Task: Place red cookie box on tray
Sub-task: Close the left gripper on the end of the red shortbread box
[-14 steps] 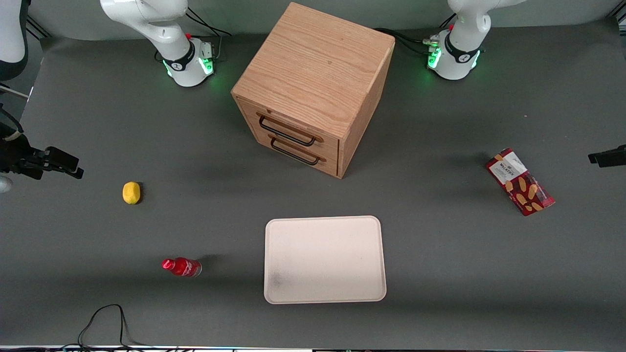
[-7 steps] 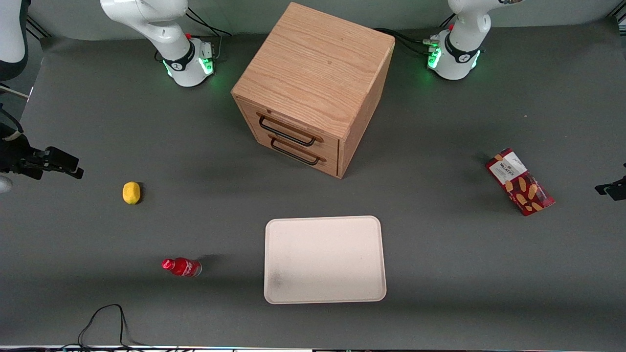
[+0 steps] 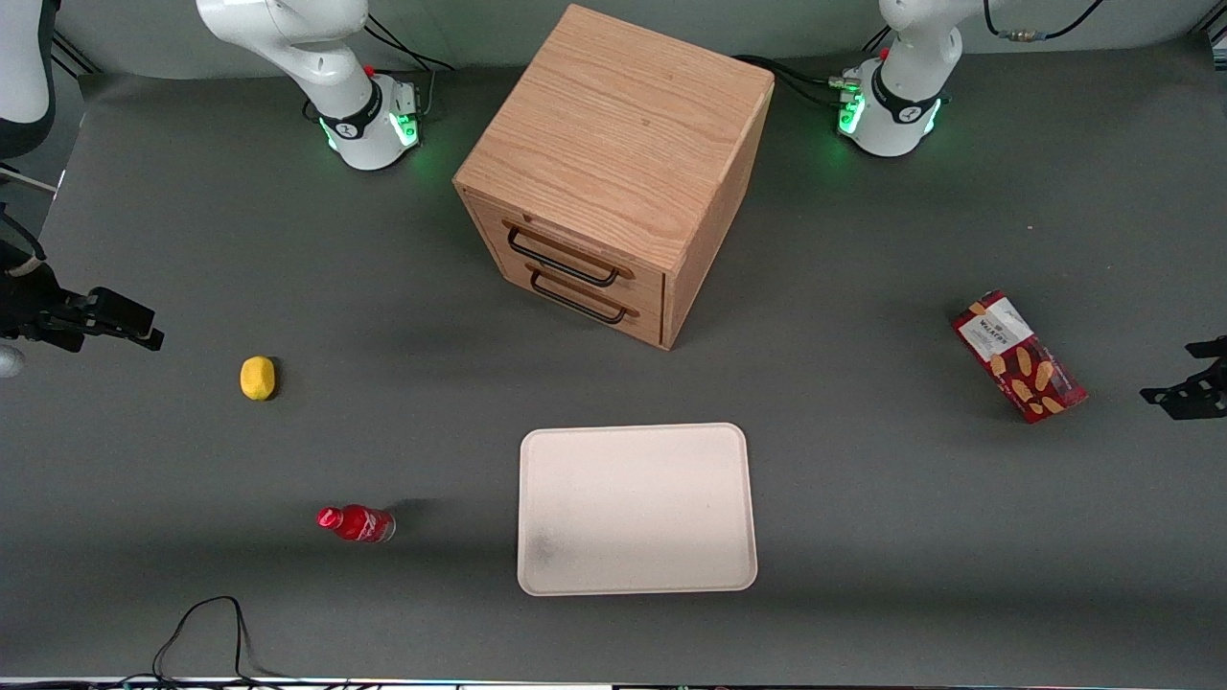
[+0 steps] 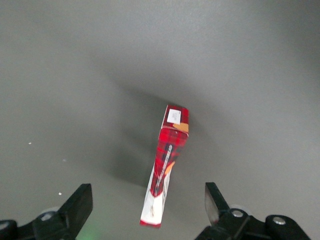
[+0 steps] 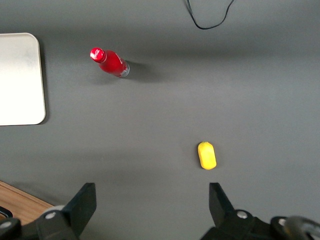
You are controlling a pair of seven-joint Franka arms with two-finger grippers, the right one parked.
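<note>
The red cookie box (image 3: 1018,356) lies on the counter (image 3: 863,498) at the right of the front frame, well apart from the tray (image 3: 636,509) at lower centre. The gripper (image 3: 1186,383) hangs at the right edge, near the box, jaws apart and empty. Best to centre over the box's narrow width — squaring the jaws across its long sides — before descending.

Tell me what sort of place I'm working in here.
Probably a robot lab bench: a dark grey mat-covered table, arm bases with green lights, and staged props. The open end effector hangs above the slim dark-red cookie box, apart from the cream-white rectangular tray.
</note>
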